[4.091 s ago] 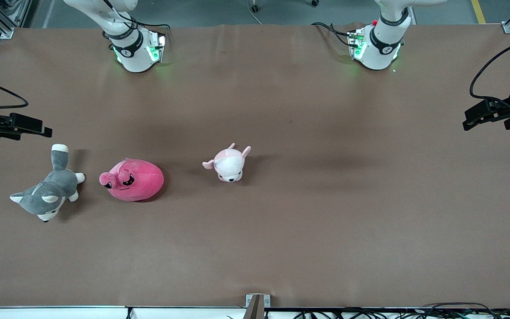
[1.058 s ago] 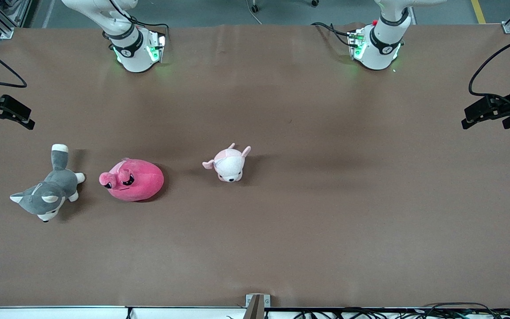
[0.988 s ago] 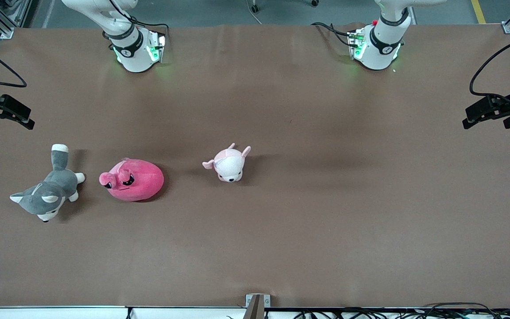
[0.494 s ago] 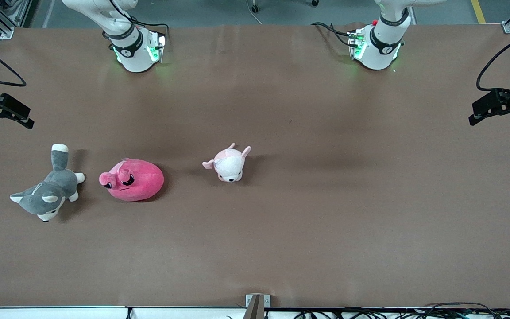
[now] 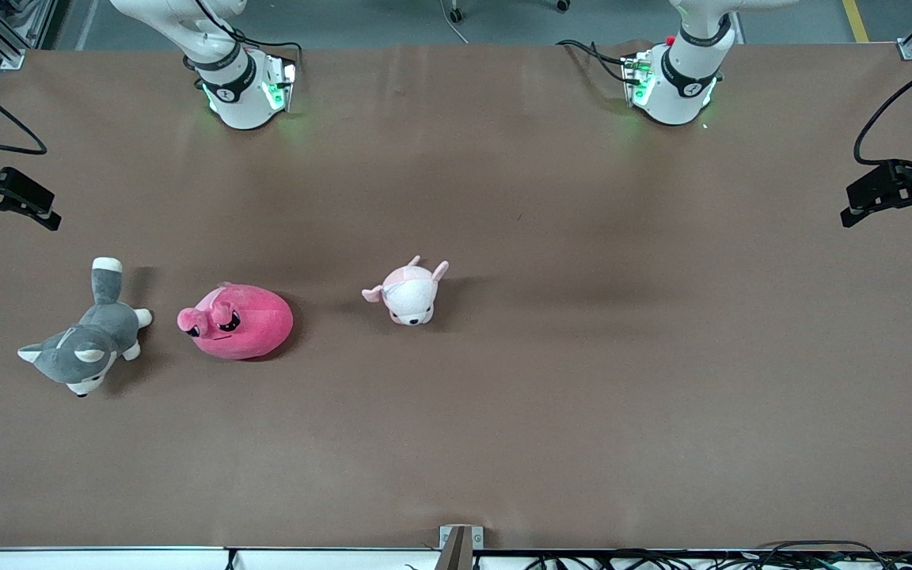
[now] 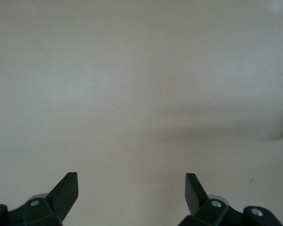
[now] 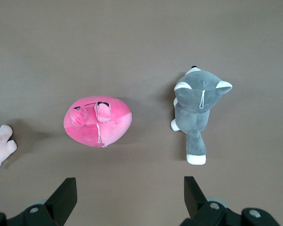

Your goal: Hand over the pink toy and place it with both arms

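The right gripper (image 7: 127, 195) has its jaws spread wide and holds nothing; it hangs in the air at the right arm's end of the table (image 5: 503, 412), above the edge there, with its wrist view looking down on the toys. The left gripper (image 6: 132, 193) is likewise spread and empty, up over the bare table edge at the left arm's end, well apart from every toy.

The pink toy (image 5: 238, 321) lies on the table, touched by neither gripper. Taking it as the landmark: the husky (image 5: 84, 340) lies just beside it toward the right arm's end, near but not touching. The small pale plush (image 5: 408, 293) sits on the pink toy's other flank, toward the left arm's end, a little farther from the front camera and clearly apart. In the right wrist view the pink toy (image 7: 98, 121) sits between the husky (image 7: 195, 113) and the pale plush (image 7: 0, 148).
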You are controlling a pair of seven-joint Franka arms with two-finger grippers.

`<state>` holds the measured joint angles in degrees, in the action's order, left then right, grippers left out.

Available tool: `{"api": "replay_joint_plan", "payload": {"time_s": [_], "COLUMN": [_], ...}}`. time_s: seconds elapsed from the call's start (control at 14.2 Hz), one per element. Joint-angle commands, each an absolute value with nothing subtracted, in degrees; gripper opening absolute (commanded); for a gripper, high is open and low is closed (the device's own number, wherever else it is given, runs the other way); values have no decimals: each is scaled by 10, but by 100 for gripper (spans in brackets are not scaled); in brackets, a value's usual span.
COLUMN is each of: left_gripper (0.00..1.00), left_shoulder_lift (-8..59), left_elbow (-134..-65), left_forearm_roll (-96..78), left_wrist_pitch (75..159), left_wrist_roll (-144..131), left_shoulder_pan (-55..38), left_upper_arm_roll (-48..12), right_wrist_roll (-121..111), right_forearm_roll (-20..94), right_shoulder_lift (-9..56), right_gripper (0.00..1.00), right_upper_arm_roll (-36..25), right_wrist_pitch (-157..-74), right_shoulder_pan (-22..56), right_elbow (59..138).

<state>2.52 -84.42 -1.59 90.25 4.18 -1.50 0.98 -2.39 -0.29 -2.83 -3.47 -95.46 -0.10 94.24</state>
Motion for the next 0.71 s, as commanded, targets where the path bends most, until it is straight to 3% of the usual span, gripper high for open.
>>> {"api": "replay_joint_plan", "payload": {"time_s": [0.0, 0.63], "left_gripper": [100, 100], "left_shoulder_lift": [20, 20], "left_elbow": [-846, -846], "left_forearm_roll": [-20, -18], "left_wrist_pitch": [906, 906], "left_wrist_roll": [28, -8], "left_shoulder_pan": [-15, -15], "left_upper_arm_roll": [13, 12], "right_wrist_roll": [-19, -22], "right_forearm_roll": [-15, -14], "right_shoulder_lift": [-46, -46], "right_gripper": [100, 100], "right_upper_arm_roll": [-41, -42], "right_wrist_pitch": [-958, -957], "right_shoulder_pan": [9, 8], "right_elbow": [961, 961]}}
